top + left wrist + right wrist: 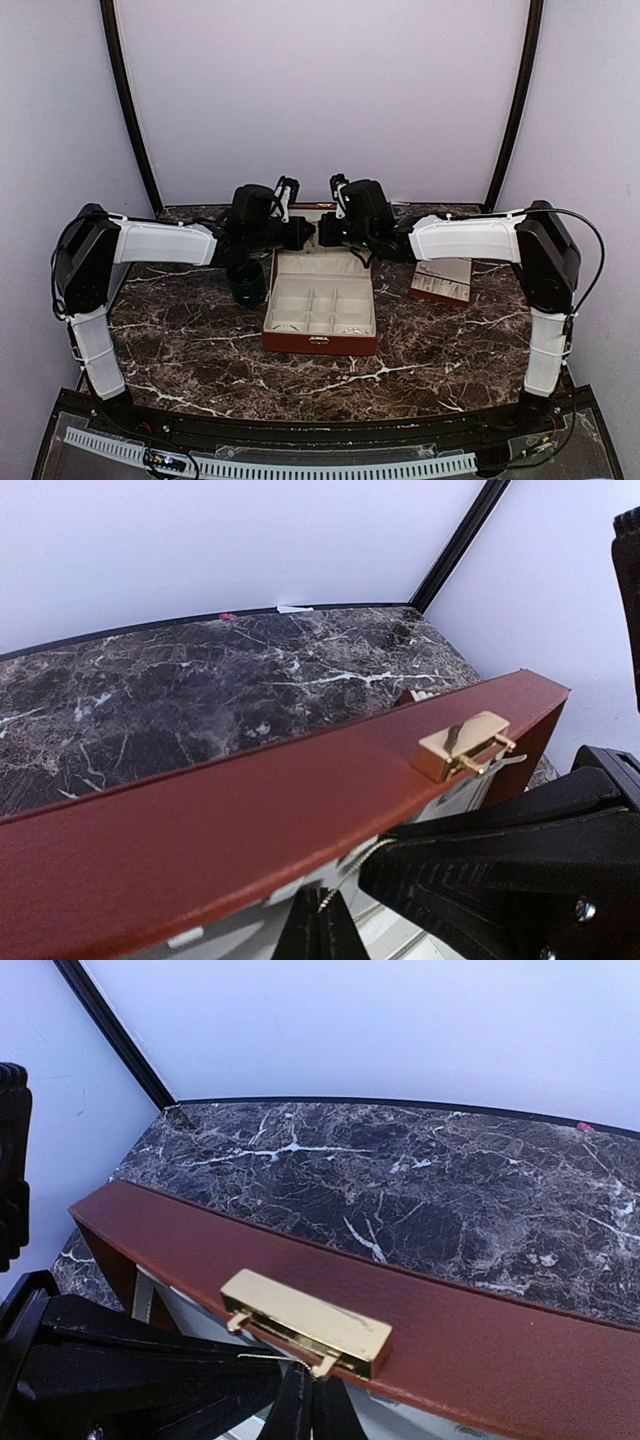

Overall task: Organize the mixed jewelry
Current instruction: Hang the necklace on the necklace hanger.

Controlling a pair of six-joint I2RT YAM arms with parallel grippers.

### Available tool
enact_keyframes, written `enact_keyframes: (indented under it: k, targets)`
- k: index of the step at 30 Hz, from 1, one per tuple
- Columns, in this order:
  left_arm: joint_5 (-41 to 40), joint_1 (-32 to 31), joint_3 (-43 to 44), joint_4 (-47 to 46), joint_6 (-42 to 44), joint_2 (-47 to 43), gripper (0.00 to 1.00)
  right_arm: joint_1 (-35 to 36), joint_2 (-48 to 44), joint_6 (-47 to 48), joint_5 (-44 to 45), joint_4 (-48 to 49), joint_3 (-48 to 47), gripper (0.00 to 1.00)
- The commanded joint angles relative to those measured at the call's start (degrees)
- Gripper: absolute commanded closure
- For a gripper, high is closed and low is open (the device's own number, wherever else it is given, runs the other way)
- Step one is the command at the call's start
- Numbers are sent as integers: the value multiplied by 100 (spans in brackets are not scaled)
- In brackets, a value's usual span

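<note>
A thin pale-gold chain (350,872), one piece of the mixed jewelry, stretches between my two grippers. My left gripper (320,905) is shut on one end of it. My right gripper (312,1375) is shut on the other end (265,1356). From above, the left gripper (305,232) and the right gripper (328,232) meet tip to tip over the raised lid of the open red-brown box (320,343). The lid's edge (200,830) and its gold clasp (305,1320) lie just beyond the fingertips. Other jewelry pieces are too small to make out.
A dark green cup (247,285) stands left of the box, under the left arm. The flat cream slotted tray (443,278) lies to the box's right. The box's cream compartments (322,305) face up on the dark marble table (200,350). White walls enclose the back.
</note>
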State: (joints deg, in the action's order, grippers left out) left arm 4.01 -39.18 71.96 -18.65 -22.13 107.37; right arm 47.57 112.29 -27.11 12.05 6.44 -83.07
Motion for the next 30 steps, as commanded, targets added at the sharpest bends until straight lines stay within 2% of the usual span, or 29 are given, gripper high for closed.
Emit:
enact_keyframes:
  k: [1,21,30]
  targets:
    - [-23,-26,99,105,-69,3,100,-35,83,-103,83,-115,-53,100]
    - [-331,-158,-36,79,-4,-368,100,-11,-466,33,-37,-88,178,100]
    - [-964,-239,-357,-256,-11,-707,100,64,-513,26,-15,-72,95,100]
